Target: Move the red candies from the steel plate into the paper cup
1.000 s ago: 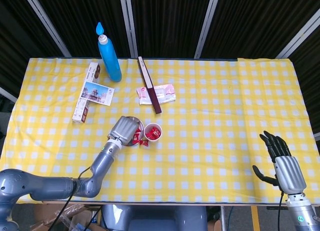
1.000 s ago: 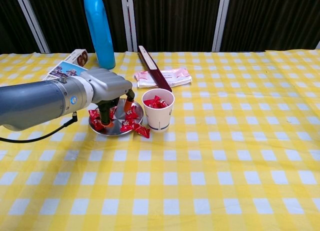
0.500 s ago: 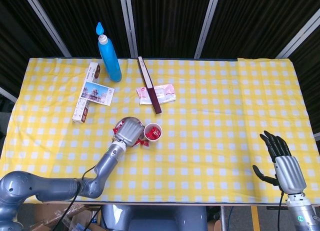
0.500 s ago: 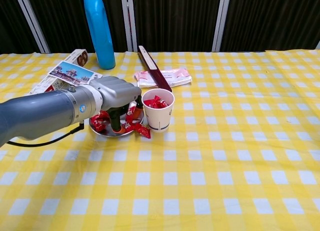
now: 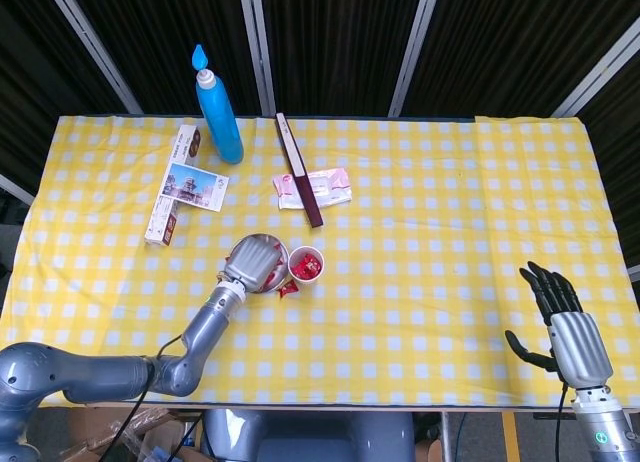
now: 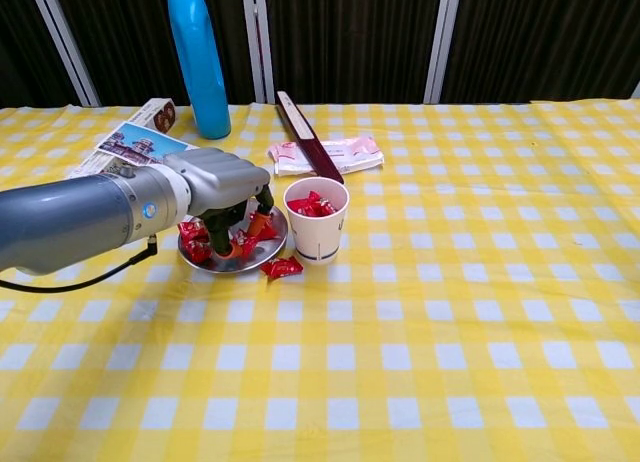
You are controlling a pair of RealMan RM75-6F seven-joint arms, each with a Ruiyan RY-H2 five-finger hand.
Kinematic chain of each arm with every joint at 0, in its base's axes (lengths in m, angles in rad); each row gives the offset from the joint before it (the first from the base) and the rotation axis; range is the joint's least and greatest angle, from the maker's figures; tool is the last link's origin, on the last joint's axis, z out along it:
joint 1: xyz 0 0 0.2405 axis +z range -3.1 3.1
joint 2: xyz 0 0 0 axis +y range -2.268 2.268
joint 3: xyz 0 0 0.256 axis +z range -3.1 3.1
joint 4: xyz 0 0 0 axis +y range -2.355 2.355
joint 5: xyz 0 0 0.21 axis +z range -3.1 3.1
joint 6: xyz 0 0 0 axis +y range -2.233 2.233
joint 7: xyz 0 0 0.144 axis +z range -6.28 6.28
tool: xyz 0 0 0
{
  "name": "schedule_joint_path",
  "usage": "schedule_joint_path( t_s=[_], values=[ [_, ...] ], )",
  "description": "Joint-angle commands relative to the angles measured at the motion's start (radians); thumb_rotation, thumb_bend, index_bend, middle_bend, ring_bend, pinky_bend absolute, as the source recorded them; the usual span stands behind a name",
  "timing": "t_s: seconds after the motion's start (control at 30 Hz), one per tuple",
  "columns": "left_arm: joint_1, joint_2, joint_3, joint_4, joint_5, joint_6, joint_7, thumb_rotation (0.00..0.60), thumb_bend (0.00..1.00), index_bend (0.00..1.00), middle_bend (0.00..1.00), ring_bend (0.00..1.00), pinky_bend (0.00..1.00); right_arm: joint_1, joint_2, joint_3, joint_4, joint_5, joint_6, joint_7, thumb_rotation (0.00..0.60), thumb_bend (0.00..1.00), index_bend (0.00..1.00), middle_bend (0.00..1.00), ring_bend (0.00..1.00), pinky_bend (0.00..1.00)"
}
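A steel plate (image 6: 214, 265) holds several red candies (image 6: 194, 238). My left hand (image 6: 215, 187) reaches down over it, fingertips (image 6: 259, 222) among the candies; whether they pinch one is hidden. From above the left hand (image 5: 252, 265) covers most of the plate (image 5: 281, 253). The paper cup (image 6: 316, 232) stands just right of the plate with red candies (image 6: 312, 204) inside; it is also seen from above as the cup (image 5: 306, 266). One loose candy (image 6: 282, 269) lies on the cloth in front of the cup. My right hand (image 5: 565, 327) hovers open, far right at the front edge.
A blue bottle (image 6: 198, 62) stands behind the plate at the back. A long dark red box (image 6: 310, 139) and a pink packet (image 6: 330, 154) lie behind the cup. Flat boxes and a picture card (image 5: 180, 182) lie at the back left.
My left hand moved a little right over the plate, then drew back a little left. The candy at the plate's rim now lies off it on the cloth. The right hand has not moved.
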Motion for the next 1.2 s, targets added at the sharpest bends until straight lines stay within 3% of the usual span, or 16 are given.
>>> schedule_joint_path(
  t_s=[0.03,0.27,0.43,0.73,1.0,1.2],
  values=[
    [0.003,0.036,-0.018,-0.045,0.014,0.015,-0.015,0.6,0.41,0.56,0.9,1.0,1.0,0.0,-0.001,0.0,0.0,0.0,-0.001,-0.001,0.6,0.39,0.0,0.0,0.0,0.0],
    [-0.014,0.115,-0.083,-0.181,0.036,0.046,-0.037,0.6,0.41,0.55,0.9,1.0,1.0,0.001,-0.002,-0.001,-0.001,0.0,-0.003,-0.007,0.6,0.39,0.0,0.0,0.0,0.0],
    [-0.043,0.115,-0.11,-0.221,0.035,0.053,-0.027,0.6,0.41,0.54,0.9,1.0,1.0,0.0,-0.003,0.0,-0.001,0.003,-0.003,-0.007,0.6,0.39,0.0,0.0,0.0,0.0],
    [-0.096,0.053,-0.131,-0.193,0.008,0.074,0.011,0.6,0.41,0.54,0.9,1.0,1.0,0.0,-0.001,0.002,-0.001,0.003,0.0,0.003,0.6,0.39,0.0,0.0,0.0,0.0],
    [-0.132,0.029,-0.117,-0.154,-0.078,0.075,0.08,0.6,0.36,0.51,0.88,1.0,1.0,0.0,0.001,0.003,0.0,0.002,0.002,0.008,0.6,0.39,0.0,0.0,0.0,0.0],
    [-0.137,0.047,-0.114,-0.17,-0.112,0.088,0.092,0.6,0.29,0.42,0.87,1.0,1.0,0.001,0.0,0.001,0.001,-0.001,0.001,0.004,0.6,0.39,0.0,0.0,0.0,0.0]
  ],
)
